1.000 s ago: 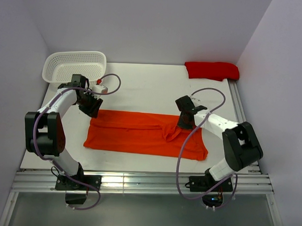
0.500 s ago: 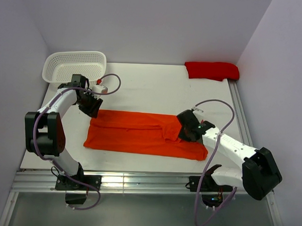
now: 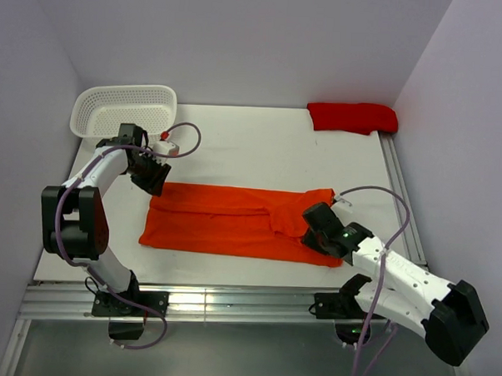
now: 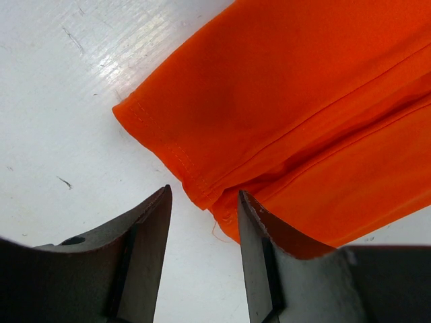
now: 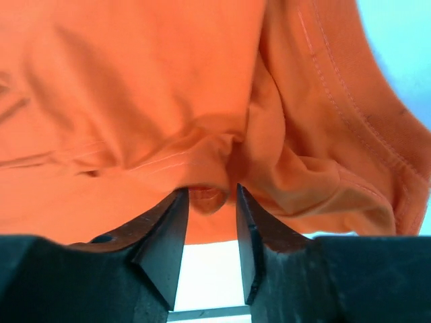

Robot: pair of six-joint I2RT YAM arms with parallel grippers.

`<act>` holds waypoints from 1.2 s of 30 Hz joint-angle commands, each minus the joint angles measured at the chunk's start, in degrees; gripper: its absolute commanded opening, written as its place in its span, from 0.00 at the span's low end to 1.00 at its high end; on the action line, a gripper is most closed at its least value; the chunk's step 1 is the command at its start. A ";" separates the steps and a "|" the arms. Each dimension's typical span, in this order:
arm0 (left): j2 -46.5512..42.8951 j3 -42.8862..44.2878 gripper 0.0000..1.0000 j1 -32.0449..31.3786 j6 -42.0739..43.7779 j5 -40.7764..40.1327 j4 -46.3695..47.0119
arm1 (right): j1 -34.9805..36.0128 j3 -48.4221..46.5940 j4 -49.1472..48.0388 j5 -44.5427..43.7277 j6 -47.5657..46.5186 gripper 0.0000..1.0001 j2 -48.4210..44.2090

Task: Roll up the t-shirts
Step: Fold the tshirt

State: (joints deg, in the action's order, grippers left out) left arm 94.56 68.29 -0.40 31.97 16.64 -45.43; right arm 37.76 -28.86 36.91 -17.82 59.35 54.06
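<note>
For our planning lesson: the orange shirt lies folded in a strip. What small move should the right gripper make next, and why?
Probably open the right gripper further to let go of the bunched fold at the right end of the orange shirt and move it away: its jaws are just opening at that fold, and the strip lies flat, not yet rolled.

1. Bolted side by side at the near edge of the table (image 3: pixel 236 146).
2. Left arm (image 3: pixel 93 177): folded sharply at the elbow near the left edge, then stretched forward toward the far left corner.
3. Left gripper (image 4: pixel 202 198): tipped down at the table, fingers (image 4: pixel 145 256) parted with a clear gap between the tips.
4. Right arm (image 3: pixel 397 273): laid low and long, elbow swung out past the near right corner, forearm running back inward.
5. Right gripper (image 5: pixel 211 195): aimed down and leftward close to the near edge, fingers (image 5: pixel 165 242) set apart by a narrow gap.
</note>
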 commanded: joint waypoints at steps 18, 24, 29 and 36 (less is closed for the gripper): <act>0.88 -0.27 0.49 0.14 -0.59 0.14 2.28 | -24.66 -17.81 -6.23 0.94 -17.43 0.46 21.43; 1.41 0.70 0.49 0.14 -0.50 0.14 1.75 | -27.56 -16.93 -10.71 4.20 -19.09 0.45 25.74; 1.32 0.44 0.49 0.14 -0.41 -0.12 1.92 | -30.10 -18.86 -12.21 6.31 -20.77 0.29 29.95; 1.41 -1.23 0.46 0.23 -0.33 -1.52 2.71 | -34.50 -23.25 -11.94 6.92 -23.93 0.07 32.33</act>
State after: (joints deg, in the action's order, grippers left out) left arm 95.61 67.83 -0.40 31.90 16.05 -43.68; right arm 5.02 -48.16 26.57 -10.98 37.91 86.17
